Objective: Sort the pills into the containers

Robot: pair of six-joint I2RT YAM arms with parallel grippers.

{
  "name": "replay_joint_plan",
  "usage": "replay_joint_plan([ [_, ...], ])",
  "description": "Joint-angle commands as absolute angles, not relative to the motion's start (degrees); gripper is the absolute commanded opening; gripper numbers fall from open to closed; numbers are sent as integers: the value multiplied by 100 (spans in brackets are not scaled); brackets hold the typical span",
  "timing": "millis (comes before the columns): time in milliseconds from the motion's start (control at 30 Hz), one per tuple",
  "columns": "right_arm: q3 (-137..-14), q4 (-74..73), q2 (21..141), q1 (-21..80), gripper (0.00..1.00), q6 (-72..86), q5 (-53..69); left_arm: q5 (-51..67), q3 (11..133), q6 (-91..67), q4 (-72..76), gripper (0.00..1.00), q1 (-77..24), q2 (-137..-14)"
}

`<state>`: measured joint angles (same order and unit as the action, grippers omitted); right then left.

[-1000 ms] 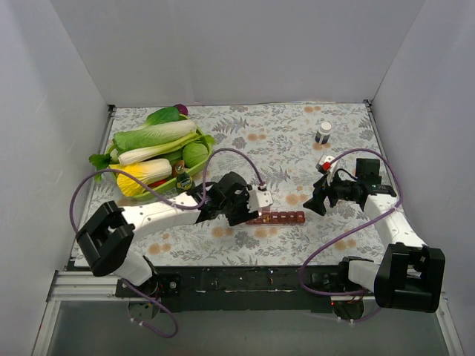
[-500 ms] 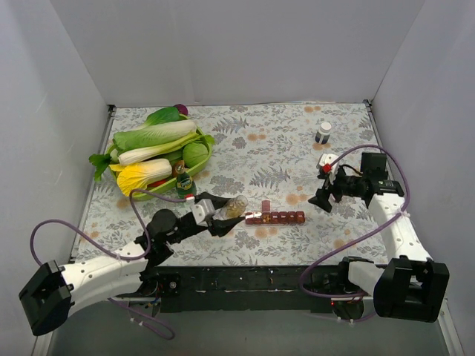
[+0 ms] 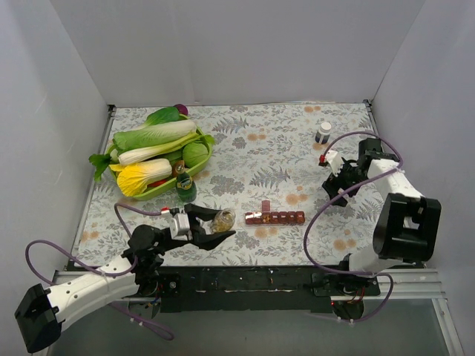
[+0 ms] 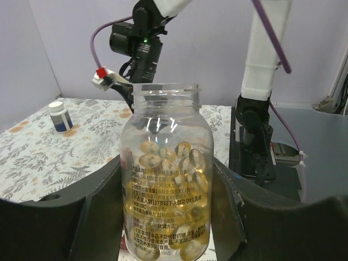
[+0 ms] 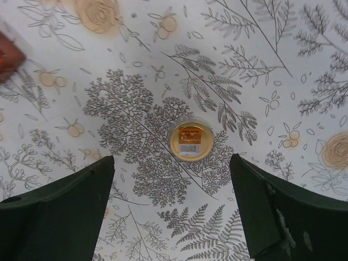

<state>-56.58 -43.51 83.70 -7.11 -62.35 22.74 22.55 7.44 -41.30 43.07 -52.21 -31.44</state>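
Left gripper (image 3: 220, 225) is clamped on a clear pill bottle (image 4: 166, 174), one finger on each side of the body. The bottle is uncapped and partly filled with amber capsules, and it is held just off the left end of the containers (image 3: 276, 217); can't tell its tilt from the top view. The containers are a straight dark-red seven-cell strip lying flat on the floral cloth (image 3: 245, 148), with one lid near the left end flipped up. The cell under that lid has amber capsules in it. Right gripper (image 5: 171, 159) is well right of the strip and a bit farther back, fingers spread wide, nothing in them, pointing down at the cloth. Under it, between the fingers but touching neither, a small round gold cap (image 5: 189, 141) lies flat on the cloth. A blurred red edge of the strip shows at the upper-left of the right wrist view. White-capped dark bottle (image 3: 323, 132) stands upright farther back than the strip and to its right, beyond the right gripper. Green basket (image 3: 148, 195) of vegetables is back-left of the strip, with a small green bottle (image 3: 183, 183) at its near edge, between basket and strip.
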Motion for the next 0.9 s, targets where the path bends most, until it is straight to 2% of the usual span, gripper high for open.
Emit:
replay_joint_plan([
  [0, -6283, -4140, 9086, -738, 94, -5328, 1301, 2426, 686, -4157, 3605, 0, -5212, -2769],
  [100, -6380, -4061, 9411, -729, 92, -5168, 1248, 2391, 545, -4280, 3770, 0, -5221, -2567],
  [233, -6513, -4245, 9747, -703, 81, -5001, 1265, 2338, 615, -4245, 3630, 0, -5229, -2636],
  [333, -6390, -4271, 9791, -694, 77, -4992, 1309, 2355, 650, -4210, 3604, 0, -5221, -2689],
  [500, -6188, -4166, 9738, -677, 75, -4957, 1494, 2426, 729, -4254, 3542, 0, -5221, -2777],
  [700, -5942, -3841, 9853, -580, 67, -4904, 1433, 2373, 791, -4385, 3331, 0, -5229, -2760],
  [800, -5793, -3613, 9826, -536, 57, -4878, 1301, 2320, 747, -4509, 3305, 0, -5229, -2733],
  [833, -5775, -3560, 9809, -536, 45, -4878, 1283, 2286, 738, -4552, 3305, 0, -5229, -2699],
  [867, -5766, -3533, 9791, -527, 38, -4869, 1266, 2276, 721, -4614, 3296, 0, -5229, -2690],
])
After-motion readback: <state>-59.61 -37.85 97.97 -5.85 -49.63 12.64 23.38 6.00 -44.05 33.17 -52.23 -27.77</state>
